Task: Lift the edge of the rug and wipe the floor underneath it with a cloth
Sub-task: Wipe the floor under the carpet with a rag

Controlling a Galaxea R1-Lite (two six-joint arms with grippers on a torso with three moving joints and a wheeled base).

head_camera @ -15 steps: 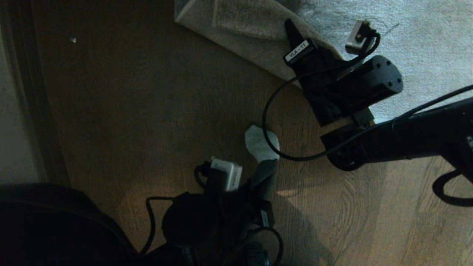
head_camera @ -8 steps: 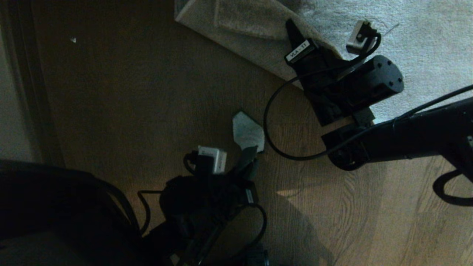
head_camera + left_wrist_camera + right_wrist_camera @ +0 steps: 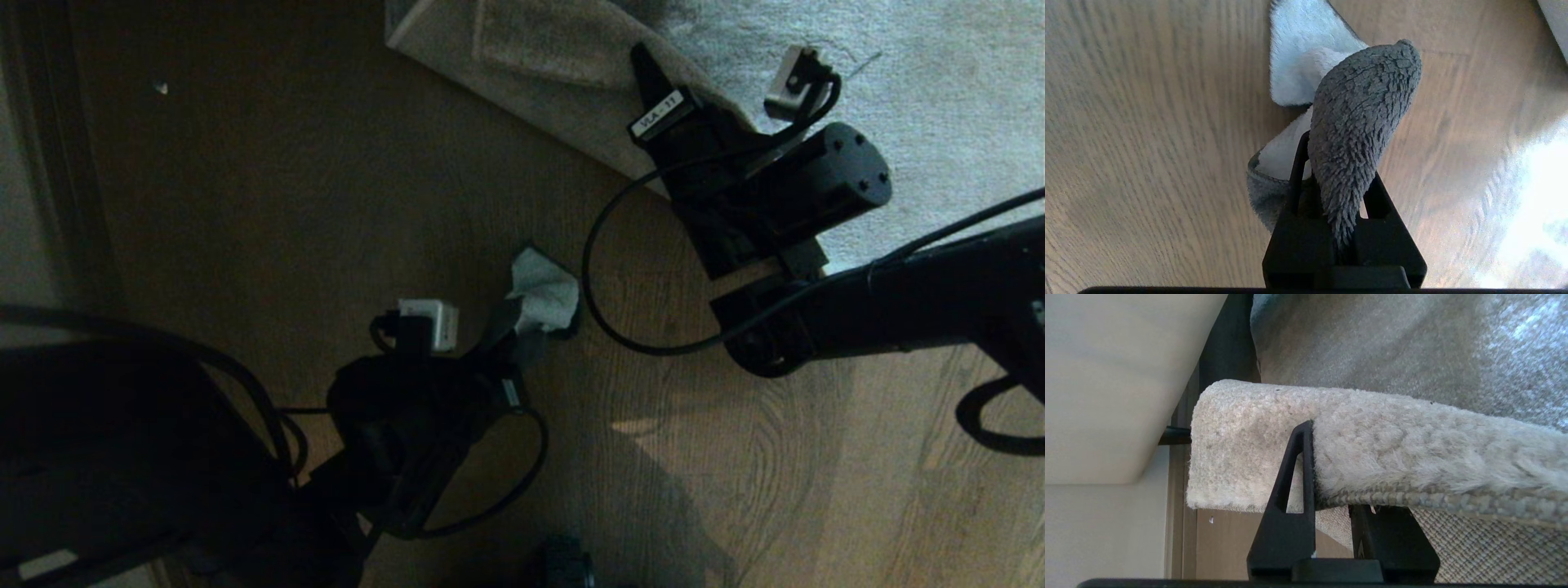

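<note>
Wood-grain floor (image 3: 326, 204) | left hand (image 3: 1331, 179) grips cloth (image 3: 1359, 106) | right hand (image 3: 1331, 490) pinches raised rug edge (image 3: 1249, 445)

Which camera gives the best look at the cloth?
The left wrist view: the cloth is large in the middle of it, pinched in the left gripper above the floor. The head view shows it small and dim; the right wrist view misses it.

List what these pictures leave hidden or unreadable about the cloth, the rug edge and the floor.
- Head view: the floor beneath the raised rug edge is covered by the rug itself.
- Left wrist view: the cloth hides how the left gripper pinches it.
- Right wrist view: the rug edge covers one finger of the right gripper.
</note>
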